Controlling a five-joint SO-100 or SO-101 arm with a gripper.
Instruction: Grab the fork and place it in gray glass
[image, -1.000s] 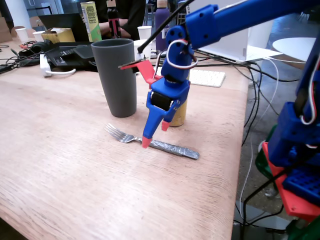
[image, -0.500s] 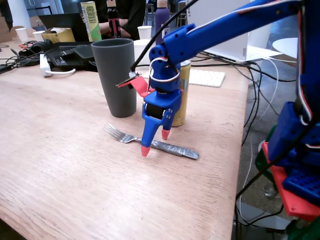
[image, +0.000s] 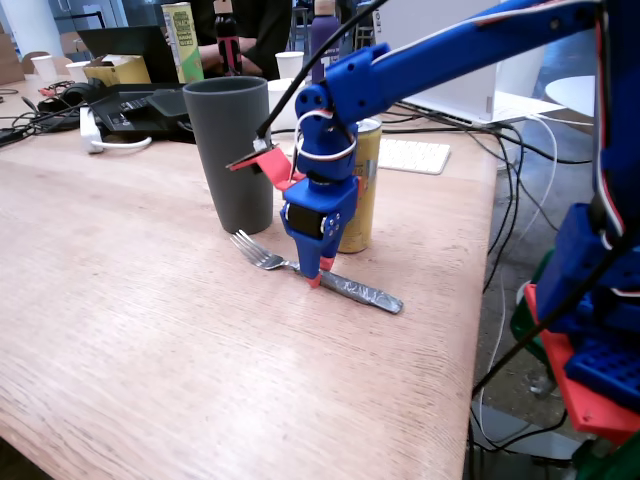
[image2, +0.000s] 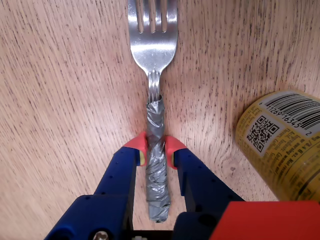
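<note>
So the fork (image2: 152, 37) lies flat on the wooden table (image: 120, 330), tines pointing toward the gray glass (image: 231, 152) in the fixed view, w/ its foil-wrapped handle (image2: 156, 165) running back under the arm. Gripper (image2: 155, 149) is down on it: the two red fingertips (image2: 137, 145) sit either side of the wrapped handle, pressed against the foil, so the hand looks clamped on the fork near the middle of the wrapped handle. In the fixed view the gripper (image: 316, 276) stands nearly vertical over the handle, tips at table level; the tine end seems a bit raised, but can't tell for sure if the fork is off the wood yet.

Gray glass stands upright just behind the tines, near but not touching. A gold-yellow drink can (image: 358, 190) stands just beside the gripper, on the side away from the glass; wrist view shows it close to one finger, w/ a gap between.

Progress, as I judge it: approach and grasp look done, approx the first third. Left: lift, tip the fork upright, carry over the rim, drop in. Glass is tall, so it'll need a good lift to clear, and the can is close enough to bump on the swing.
</note>
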